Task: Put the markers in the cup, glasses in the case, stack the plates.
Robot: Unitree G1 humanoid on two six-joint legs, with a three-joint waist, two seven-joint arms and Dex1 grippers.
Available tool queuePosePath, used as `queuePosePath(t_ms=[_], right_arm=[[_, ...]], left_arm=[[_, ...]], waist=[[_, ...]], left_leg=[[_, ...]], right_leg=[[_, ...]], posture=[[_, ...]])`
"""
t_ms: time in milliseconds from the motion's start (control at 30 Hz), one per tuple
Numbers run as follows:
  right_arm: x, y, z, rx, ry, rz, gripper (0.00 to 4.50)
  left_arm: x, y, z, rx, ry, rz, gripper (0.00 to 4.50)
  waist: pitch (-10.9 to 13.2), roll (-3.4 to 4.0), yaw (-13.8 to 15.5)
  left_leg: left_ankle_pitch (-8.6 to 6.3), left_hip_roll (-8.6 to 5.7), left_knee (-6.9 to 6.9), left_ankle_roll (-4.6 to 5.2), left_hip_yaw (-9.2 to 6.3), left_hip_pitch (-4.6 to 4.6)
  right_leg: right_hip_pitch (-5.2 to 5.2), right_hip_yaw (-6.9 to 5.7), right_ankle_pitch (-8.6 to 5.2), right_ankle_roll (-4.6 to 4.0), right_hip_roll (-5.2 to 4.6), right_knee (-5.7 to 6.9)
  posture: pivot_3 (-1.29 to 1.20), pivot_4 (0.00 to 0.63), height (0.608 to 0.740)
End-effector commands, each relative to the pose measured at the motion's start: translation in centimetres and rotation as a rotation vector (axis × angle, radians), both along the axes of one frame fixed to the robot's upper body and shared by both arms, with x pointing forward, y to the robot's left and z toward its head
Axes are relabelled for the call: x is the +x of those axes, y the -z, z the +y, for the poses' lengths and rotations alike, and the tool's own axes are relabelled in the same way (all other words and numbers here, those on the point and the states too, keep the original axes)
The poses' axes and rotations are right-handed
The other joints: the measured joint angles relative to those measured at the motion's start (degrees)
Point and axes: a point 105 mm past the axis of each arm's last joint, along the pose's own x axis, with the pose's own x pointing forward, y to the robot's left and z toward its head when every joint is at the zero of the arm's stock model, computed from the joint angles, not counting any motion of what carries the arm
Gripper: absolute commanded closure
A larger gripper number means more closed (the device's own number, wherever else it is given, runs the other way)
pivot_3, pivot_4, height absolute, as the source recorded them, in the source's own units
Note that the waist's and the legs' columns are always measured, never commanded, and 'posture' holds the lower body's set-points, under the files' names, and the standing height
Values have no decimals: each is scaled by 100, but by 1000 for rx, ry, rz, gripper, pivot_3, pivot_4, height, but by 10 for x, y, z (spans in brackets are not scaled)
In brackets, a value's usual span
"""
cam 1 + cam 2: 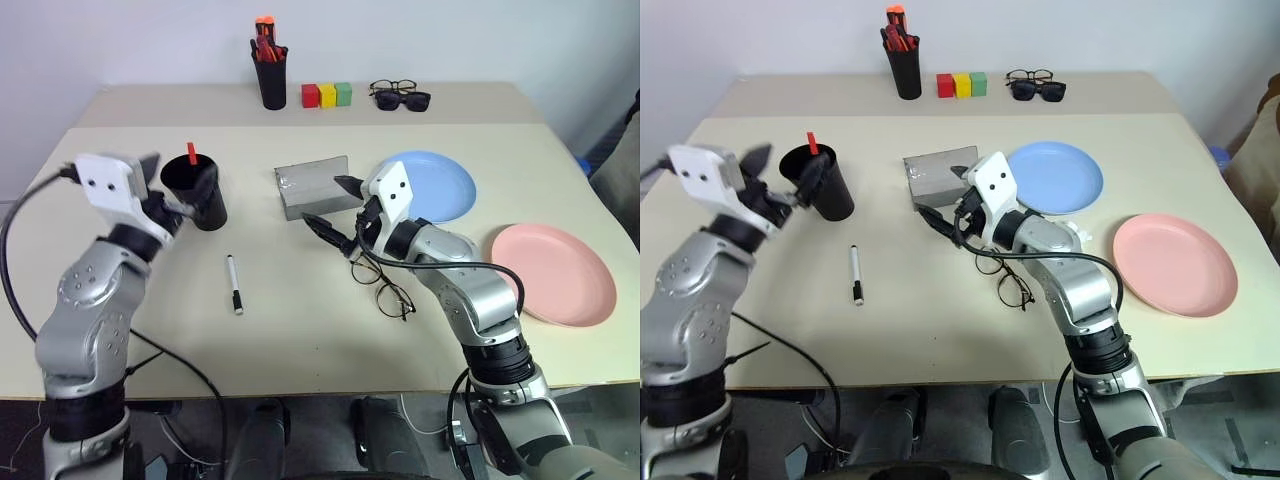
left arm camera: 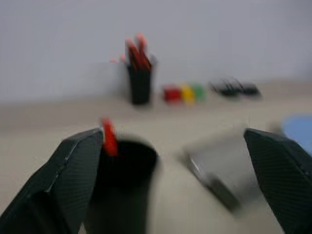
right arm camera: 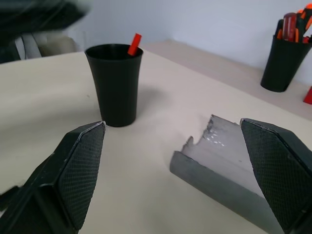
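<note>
Glasses (image 1: 383, 287) and white marker (image 1: 233, 284) carry no legible writing.

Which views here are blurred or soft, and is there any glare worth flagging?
Left wrist view: smeared throughout; the cup, the red marker in it and the case have soft edges. Right wrist view: cup and case crisp, but a dark blurred shape sits in one corner. Head views: sharp except for the blurred moving left gripper, and evenly lit, with soft shadows under the blue plate and pink plate, no glare.
</note>
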Motion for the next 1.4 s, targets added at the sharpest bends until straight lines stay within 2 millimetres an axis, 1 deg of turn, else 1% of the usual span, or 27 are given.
queuePosePath(t_ms=[33,67,133,200,300,400,500,600,633,667,700,733,833,867,900,967,1000,1033,1100,1167,1233,1267,1367,1400], right_arm=[[-4,-15,1,13,-33,-60,0],[-5,-15,2,10,-47,-60,0],[-9,-15,6,2,-80,-57,0],[-15,-13,10,-9,-128,-48,0],[-24,-9,14,-25,-190,-32,0],[-31,-5,16,-38,-225,-21,0],[-34,-3,17,-47,-237,-18,0],[-34,-2,16,-47,-234,-16,0],[-34,-2,16,-48,-233,-15,0],[-35,-1,16,-49,-233,-13,0],[-36,0,15,-50,-234,-12,0],[-36,0,15,-50,-235,-10,0],[-37,1,15,-54,-238,-5,0],[-38,2,15,-55,-239,-4,0],[-38,2,15,-55,-239,-3,0],[-38,3,16,-56,-240,-3,0],[-38,3,16,-57,-240,-2,0],[-37,3,16,-57,-240,-2,0],[-33,0,15,-44,-222,-17,0],[-21,-9,14,1,-159,-34,0],[-17,-12,16,7,-146,-42,0],[-16,-10,17,-10,-148,-44,0],[-10,-4,19,-55,-125,-57,0],[-9,-3,20,-57,-122,-59,0]], left_arm=[[-11,23,-7,111,-8,202,65],[-9,38,-1,124,-69,300,65],[-7,60,6,123,-163,449,65],[-7,79,1,87,-184,595,65],[-5,94,-8,68,-181,720,65],[-3,106,-20,68,-137,795,65],[0,114,-26,63,-111,841,65],[2,116,-26,95,-119,857,828],[2,118,-25,108,-126,862,1328],[3,118,-26,115,-127,864,1726],[3,118,-26,118,-128,865,2281],[3,118,-26,118,-126,864,2676],[5,113,-26,125,-133,844,4239],[6,111,-26,128,-135,832,4417],[7,105,-27,131,-124,808,4417],[12,86,-27,122,-105,696,4417],[13,71,-28,110,-71,616,4417],[13,62,-29,104,-47,563,4417],[9,9,-41,127,70,229,4417],[7,-29,-46,129,124,2,4417],[19,-59,-38,46,69,-132,4417],[28,-74,-27,18,-16,-208,4417],[43,-102,-6,1,-198,-362,4417],[49,-106,1,3,-258,-393,4417]], waist=[[1,1,-4],[0,3,-7],[0,4,-9],[0,1,-7],[0,-1,-5],[-1,0,-17],[-6,10,-2],[-8,11,17],[-8,11,25],[-8,11,34],[-8,11,46],[-8,11,53],[-8,11,76],[-8,11,95],[-8,11,115],[-7,10,127],[-6,8,128],[-2,2,123],[-1,2,110],[-1,5,138],[-1,5,157],[-1,5,171],[-3,2,157],[-3,2,147]], left_leg=[[0,0,0,0,0,2],[0,0,-1,0,0,4],[0,0,-2,1,1,7],[0,-1,0,1,0,7],[0,-1,1,1,-2,5],[0,-1,-1,0,-3,6],[0,-1,-2,0,-3,9],[0,-2,0,-1,-2,13],[0,-2,0,-1,-2,13],[0,-3,-1,-1,-2,13],[0,-4,-1,-1,-2,13],[0,-5,-1,-1,-2,13],[0,-5,-1,-1,-2,12],[0,-5,-1,-1,-2,12],[0,-5,-1,-1,-2,12],[-1,-5,-1,-1,-1,11],[-1,-5,-2,-1,-1,10],[-1,-5,-2,-2,-1,6],[0,-3,-5,-2,0,-1],[3,-1,-12,-9,3,-3],[5,-1,-11,-12,3,-2],[8,-1,-11,-16,4,-4],[7,-5,-6,-15,3,-4],[7,-5,-6,-14,4,-3]], right_leg=[[1,0,0,0,0,0],[1,0,0,0,1,1],[4,1,-1,0,1,1],[5,0,0,1,2,1],[4,-2,-1,2,2,0],[2,-3,-1,2,3,1],[4,-2,0,1,2,1],[10,-2,0,1,1,0],[11,-2,-1,1,1,0],[12,-2,-1,1,0,-2],[12,-2,-1,1,-2,-3],[13,-2,-1,1,-2,-5],[13,-2,-1,1,-3,-6],[13,-2,-1,1,-3,-6],[13,-2,-1,1,-3,-7],[12,-2,-1,1,-3,-8],[11,-2,-1,1,-3,-9],[6,-2,-1,1,-3,-9],[-5,-1,-1,0,-2,-8],[-11,0,-1,-3,-2,-9],[-8,0,-1,-4,-2,-13],[-7,0,-1,-4,-2,-18],[3,-1,0,0,-3,-30],[3,0,0,1,-3,-29]], posture=[[0,150,740],[0,150,740],[0,150,740],[0,150,740],[0,150,740],[0,150,740],[0,150,740],[0,150,740],[0,150,740],[0,150,740],[0,150,740],[0,150,740],[0,150,740],[0,150,740],[0,150,740],[0,150,740],[0,150,740],[0,150,740],[0,150,740],[0,150,740],[0,150,740],[0,150,740],[0,150,740],[0,150,740]])
